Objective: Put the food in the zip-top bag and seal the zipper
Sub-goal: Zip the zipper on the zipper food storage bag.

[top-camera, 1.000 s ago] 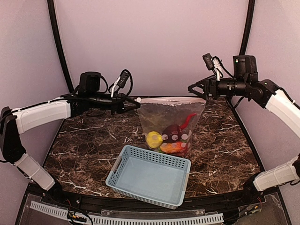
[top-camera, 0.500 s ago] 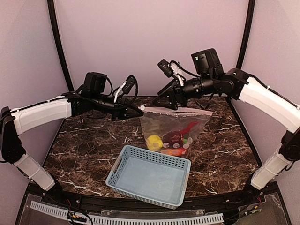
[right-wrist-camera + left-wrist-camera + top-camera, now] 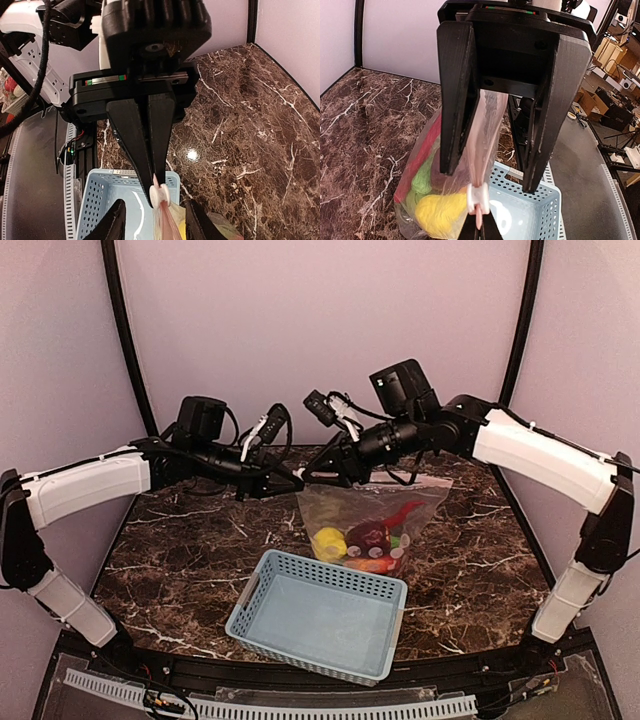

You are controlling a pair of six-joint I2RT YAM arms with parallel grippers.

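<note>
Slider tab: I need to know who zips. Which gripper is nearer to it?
Left. The left gripper is pinched on the bag edge right at the slider tab; the open right gripper straddles the zipper just beyond.

A robotics lab test cell: the dark marble-patterned table is boxed in by plain lilac walls behind and beside it, with a slotted cable duct along its near edge. Past the table's edge lie a grey floor, cardboard boxes and black equipment stands trailing cables
</note>
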